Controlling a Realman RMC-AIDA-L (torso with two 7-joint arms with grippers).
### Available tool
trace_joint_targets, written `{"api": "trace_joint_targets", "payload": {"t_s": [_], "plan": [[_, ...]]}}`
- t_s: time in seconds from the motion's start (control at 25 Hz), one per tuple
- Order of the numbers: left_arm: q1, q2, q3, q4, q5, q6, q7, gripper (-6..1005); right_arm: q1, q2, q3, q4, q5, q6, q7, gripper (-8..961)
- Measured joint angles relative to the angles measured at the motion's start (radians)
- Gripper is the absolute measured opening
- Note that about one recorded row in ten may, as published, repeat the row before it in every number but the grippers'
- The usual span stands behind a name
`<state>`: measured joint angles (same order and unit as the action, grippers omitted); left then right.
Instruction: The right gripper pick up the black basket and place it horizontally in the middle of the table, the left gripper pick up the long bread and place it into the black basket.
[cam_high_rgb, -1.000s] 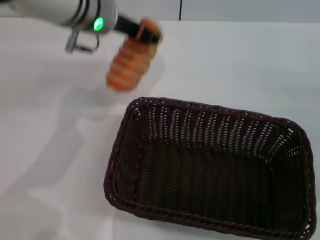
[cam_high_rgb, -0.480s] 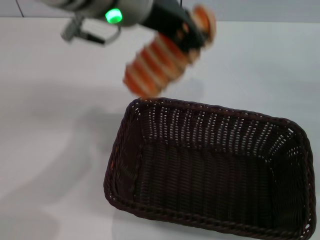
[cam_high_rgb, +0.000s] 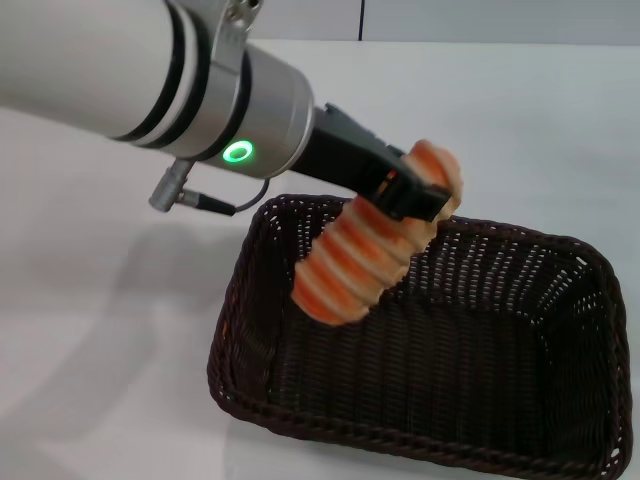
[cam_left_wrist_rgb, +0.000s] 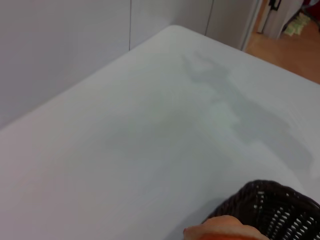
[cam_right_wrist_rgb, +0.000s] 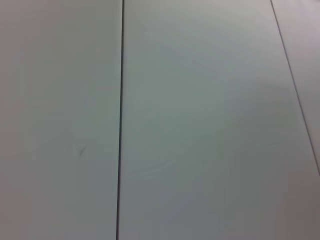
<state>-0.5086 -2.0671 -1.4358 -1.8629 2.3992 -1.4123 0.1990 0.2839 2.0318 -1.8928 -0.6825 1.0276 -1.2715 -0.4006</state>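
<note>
Nearest the robot, the black basket (cam_high_rgb: 420, 340) sits on the white desk (cam_high_rgb: 100, 330) with its long side running left to right, its near rim at the bottom of the head view and nothing lying inside it. That part of the task is not done yet.

Above the basket's left half hangs the long bread (cam_high_rgb: 365, 255), clear of the weave floor. Its long axis is tilted: the lower end points down toward the basket's near-left part, the upper end rises toward the far side. That end is where the left pincer (cam_high_rgb: 410, 190) is clamped on it, so nearly all of the loaf hangs below and nearer than the pincer. As I judge it, the coming move turns on this slant: the loaf has to go down into the basket, and its low end would touch first.

The left arm reaches in from the far left, sloping down over the basket's far-left corner, a green ring lit on its wrist. In the left wrist view only a sliver of bread and a corner of basket show.

The right pincer is in no view.
</note>
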Motion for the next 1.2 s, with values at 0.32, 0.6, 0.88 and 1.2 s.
{"api": "trace_joint_targets", "payload": {"t_s": [0.32, 0.6, 0.88, 1.2], "plan": [[0.037, 0.002, -0.007, 0.018, 0.0, 0.012, 0.014, 661, 0.014, 0.001, 0.007, -0.001, -0.001, 0.0, 0.001, 383], [0.128, 0.004, -0.063, 0.079, 0.126, 0.237, 0.042, 849, 0.012, 0.015, 0.015, -0.019, -0.002, 0.0, 0.0, 383], [0.253, 0.004, -0.151, 0.274, 0.145, 0.783, 0.138, 875, 0.008, 0.029, 0.027, -0.027, -0.001, 0.003, -0.003, 383], [0.288, 0.008, -0.135, 0.643, 0.11, 1.458, 0.12, 868, 0.028, 0.035, 0.044, -0.017, -0.001, 0.061, -0.009, 383]]}}
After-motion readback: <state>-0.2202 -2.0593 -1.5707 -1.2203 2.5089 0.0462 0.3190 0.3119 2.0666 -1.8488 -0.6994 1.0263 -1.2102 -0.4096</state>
